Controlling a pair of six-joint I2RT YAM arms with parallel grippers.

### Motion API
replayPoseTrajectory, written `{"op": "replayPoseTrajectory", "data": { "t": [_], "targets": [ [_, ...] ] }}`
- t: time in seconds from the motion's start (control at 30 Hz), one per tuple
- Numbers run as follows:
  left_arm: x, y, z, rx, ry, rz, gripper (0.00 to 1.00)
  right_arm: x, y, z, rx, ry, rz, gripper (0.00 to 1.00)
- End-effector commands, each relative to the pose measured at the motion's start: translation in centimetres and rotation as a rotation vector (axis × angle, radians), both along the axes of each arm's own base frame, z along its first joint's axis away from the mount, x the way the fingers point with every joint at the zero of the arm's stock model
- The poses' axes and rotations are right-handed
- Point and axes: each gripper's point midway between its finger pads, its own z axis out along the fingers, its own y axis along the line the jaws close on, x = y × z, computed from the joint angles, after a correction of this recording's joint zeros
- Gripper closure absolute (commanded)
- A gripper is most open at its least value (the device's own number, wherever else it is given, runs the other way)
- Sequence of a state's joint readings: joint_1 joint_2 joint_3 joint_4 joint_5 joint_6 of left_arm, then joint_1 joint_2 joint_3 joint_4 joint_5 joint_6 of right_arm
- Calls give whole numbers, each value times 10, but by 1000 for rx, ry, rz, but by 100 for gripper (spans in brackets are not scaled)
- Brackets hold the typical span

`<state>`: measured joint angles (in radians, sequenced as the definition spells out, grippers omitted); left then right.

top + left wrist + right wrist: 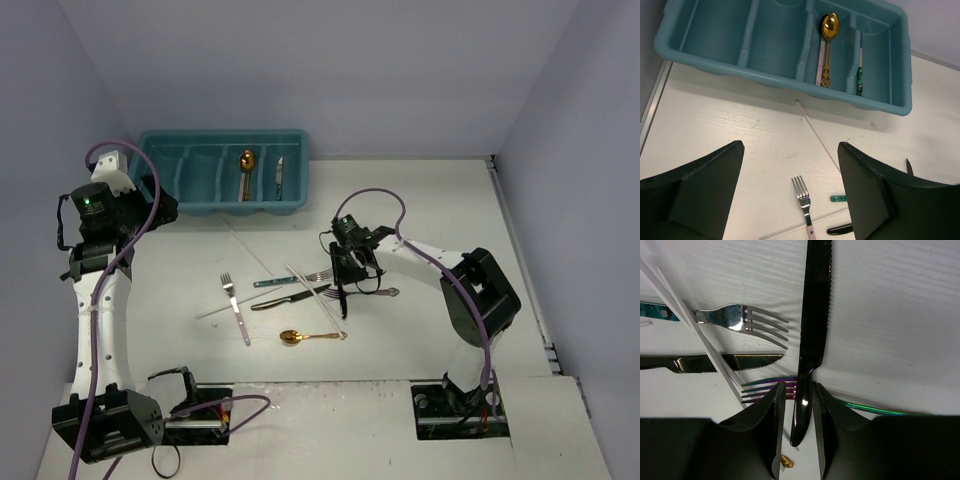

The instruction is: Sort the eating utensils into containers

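**Open fingers around the black knife's handle; tray waits at the far left**

The right gripper [799, 391] has its fingers part open on both sides of the handle of the black knife [813, 315]. The serrated blade points away from the wrist. Gripping that end looks deliberate: the knife can then be carried lengthwise and lowered straight into a long compartment. The knife crosses over an iridescent fork [765, 386], so its neighbour may get nudged. I cannot tell whether the knife is clear of the counter.

Just left of it lie a teal-handled fork [740, 320], a dark-handled knife [742, 361] and thin white chopsticks [705, 342]. These form a loose pile in the middle of the counter. A silver fork [234, 303] and a second gold spoon [298, 337] lie nearer the arm bases.

The left gripper [790, 147] hangs spread wide and holds nothing. It is above bare counter, near the teal tray [785, 75], and looks ready to take the pieces on its own side.

The tray sits at the far left against the back wall. A gold spoon [827, 35] lies in the third compartment from the left, and a teal-handled knife [859, 80] in the rightmost. The two left compartments look unfilled. By that sorting, the black knife likely belongs in the rightmost one.

The counter is white with a faint grain. Plain pale walls [350, 60] close it in at the back and on both sides.
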<state>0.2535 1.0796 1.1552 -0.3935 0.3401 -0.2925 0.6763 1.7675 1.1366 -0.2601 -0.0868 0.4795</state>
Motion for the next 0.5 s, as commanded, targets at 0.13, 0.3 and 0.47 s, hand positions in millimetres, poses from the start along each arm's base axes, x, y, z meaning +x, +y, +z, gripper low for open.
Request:
{"op": "replayPoseTrajectory", "data": {
  "t": [0.13,0.3,0.47],
  "targets": [
    [6,-1,21,-6,-79,-1,26,-2,14,-15,9,39,-3,75],
    [5,-3,21,-24,-78,-3,26,-2,13,-24,-11,54,-9,76],
    [3,-3,19,-20,-76,-2,25,1,12,-32,-28,61,-22,77]
  ]
}}
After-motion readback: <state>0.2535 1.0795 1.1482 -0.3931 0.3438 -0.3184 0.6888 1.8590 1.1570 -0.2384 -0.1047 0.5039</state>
